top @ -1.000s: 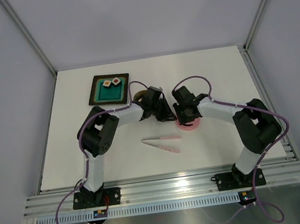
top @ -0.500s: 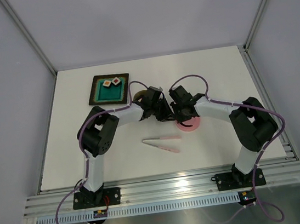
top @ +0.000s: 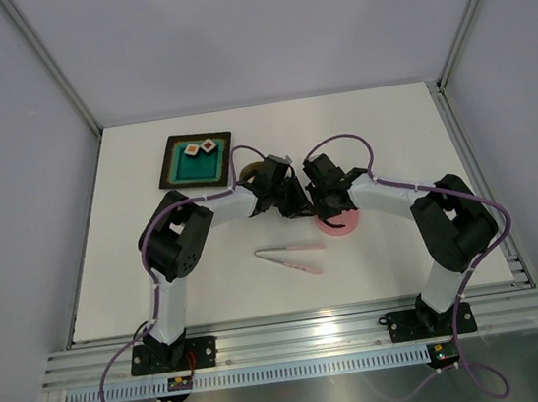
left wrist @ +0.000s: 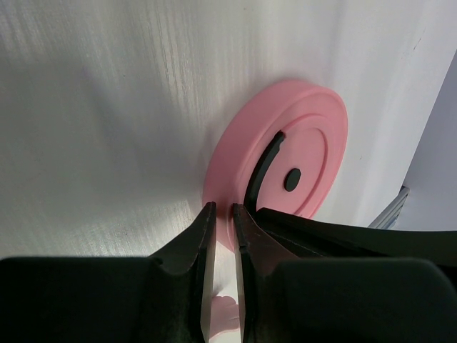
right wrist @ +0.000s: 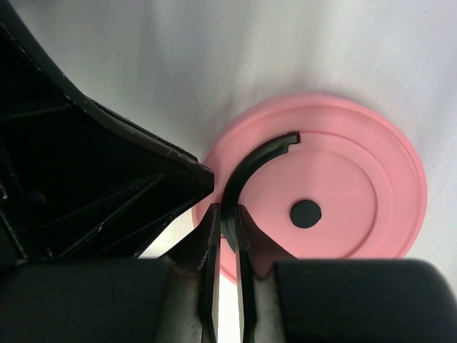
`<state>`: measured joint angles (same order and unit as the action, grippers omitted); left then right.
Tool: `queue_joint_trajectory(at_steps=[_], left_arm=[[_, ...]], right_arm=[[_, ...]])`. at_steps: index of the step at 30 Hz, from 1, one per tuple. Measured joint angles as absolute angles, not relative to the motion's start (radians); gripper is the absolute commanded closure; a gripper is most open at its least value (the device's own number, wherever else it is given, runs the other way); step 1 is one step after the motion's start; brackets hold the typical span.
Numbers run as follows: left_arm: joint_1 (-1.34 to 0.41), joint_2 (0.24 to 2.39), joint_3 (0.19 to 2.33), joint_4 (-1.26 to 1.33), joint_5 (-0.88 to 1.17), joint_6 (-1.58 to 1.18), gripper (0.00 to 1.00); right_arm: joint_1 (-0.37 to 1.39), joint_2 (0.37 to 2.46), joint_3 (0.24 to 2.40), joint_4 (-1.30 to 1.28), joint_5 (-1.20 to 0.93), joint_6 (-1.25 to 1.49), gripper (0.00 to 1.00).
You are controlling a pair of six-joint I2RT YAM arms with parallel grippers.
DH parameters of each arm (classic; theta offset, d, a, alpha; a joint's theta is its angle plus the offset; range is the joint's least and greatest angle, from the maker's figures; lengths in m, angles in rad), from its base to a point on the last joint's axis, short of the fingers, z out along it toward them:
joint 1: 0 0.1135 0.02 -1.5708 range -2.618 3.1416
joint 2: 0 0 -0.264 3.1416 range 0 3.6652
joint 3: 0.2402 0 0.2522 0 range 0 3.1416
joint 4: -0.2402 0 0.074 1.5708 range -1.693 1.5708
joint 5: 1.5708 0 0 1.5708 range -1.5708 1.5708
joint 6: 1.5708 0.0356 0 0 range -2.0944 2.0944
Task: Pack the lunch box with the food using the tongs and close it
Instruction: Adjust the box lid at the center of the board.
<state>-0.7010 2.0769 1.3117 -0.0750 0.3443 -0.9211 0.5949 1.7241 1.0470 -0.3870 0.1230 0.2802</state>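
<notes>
The pink lid (right wrist: 357,171) is lying flat, its curved black handle (right wrist: 246,168) facing up. The slim tongs (top: 291,256) are lying near it.

No text, label, brand, number or sign can be read in any view; the pink lid (right wrist: 357,164) carries only a plain black handle (right wrist: 250,164) and a black dot beside it; the small coloured marks (top: 181,381) well below the lid in the top view are too small to read

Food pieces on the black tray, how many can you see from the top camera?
2: the left piece and the right piece lie side by side at the far end of the black tray. More may be hidden elsewhere.
</notes>
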Motion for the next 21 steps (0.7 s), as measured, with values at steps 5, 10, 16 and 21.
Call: queue_joint_trajectory(at_steps=[5, 10, 16, 21], left_arm=[[-0.701, 2.077, 1.311, -0.073, 0.347, -0.922, 0.84], [-0.702, 2.077, 1.308, -0.067, 0.353, -0.925, 0.84], [-0.704, 2.077, 1.306, -0.062, 0.358, -0.925, 0.84], [-0.703, 2.077, 1.306, -0.058, 0.358, -0.925, 0.84]], right_arm=[[0.595, 1.720, 1.047, -0.392, 0.127, 0.281, 1.00], [0.597, 1.714, 1.047, -0.412, 0.138, 0.281, 1.00], [0.598, 1.704, 1.047, -0.421, 0.143, 0.282, 1.00], [0.598, 1.694, 1.047, -0.426, 0.152, 0.284, 1.00]])
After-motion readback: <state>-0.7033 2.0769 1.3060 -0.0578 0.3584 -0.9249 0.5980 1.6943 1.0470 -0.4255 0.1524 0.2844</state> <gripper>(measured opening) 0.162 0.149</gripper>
